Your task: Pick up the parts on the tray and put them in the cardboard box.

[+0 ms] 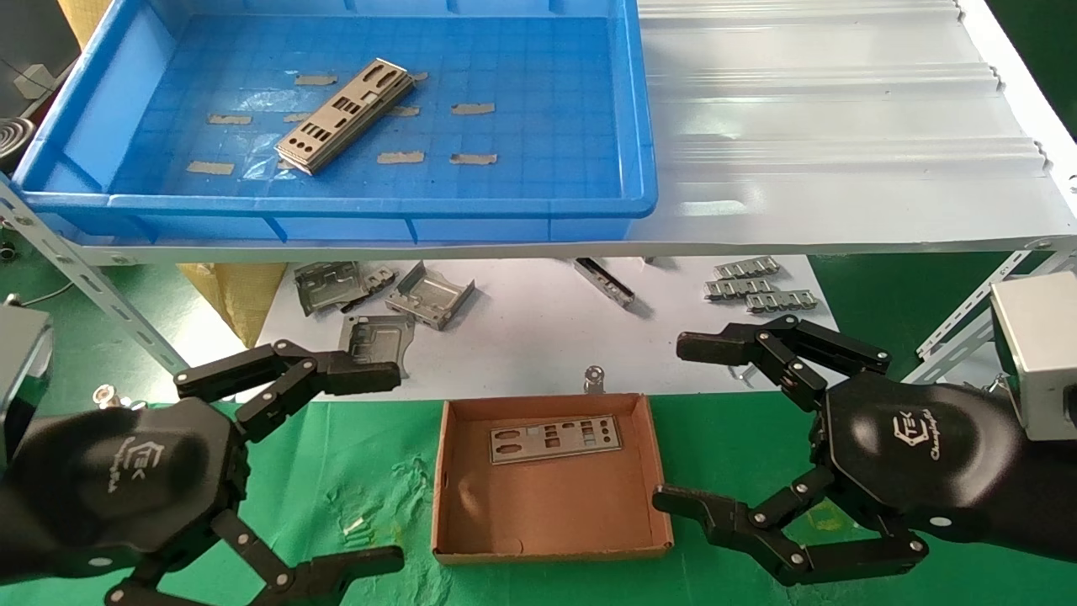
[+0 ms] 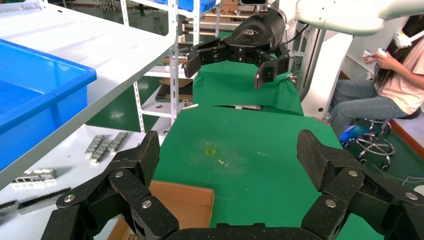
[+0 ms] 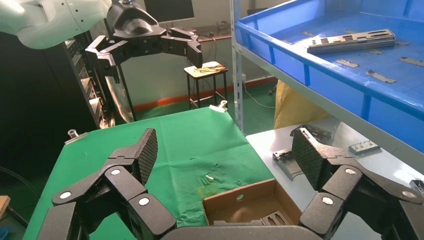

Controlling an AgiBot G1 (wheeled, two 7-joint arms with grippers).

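Observation:
A small stack of flat silver-grey parts point(image 1: 345, 115) point(image 3: 351, 41) lies tilted in the blue tray point(image 1: 101, 109) point(image 3: 280, 45) on the white upper shelf. One more part point(image 1: 555, 438) rests flat at the far side of the cardboard box point(image 1: 547, 513) point(image 3: 235, 200) point(image 2: 187, 205) on the green cloth. My left gripper point(image 1: 383, 467) point(image 2: 227, 155) hovers open to the left of the box, empty. My right gripper point(image 1: 686, 421) point(image 3: 225, 152) hovers open to the right of the box, also empty.
Bent grey brackets point(image 1: 429, 295) and ribbed silver strips point(image 1: 757, 290) lie on the white sheet point(image 1: 538, 337) under the shelf, behind the box. Slotted shelf braces point(image 1: 92, 286) slant down at both sides. A seated person point(image 2: 390, 75) shows beyond the table in the left wrist view.

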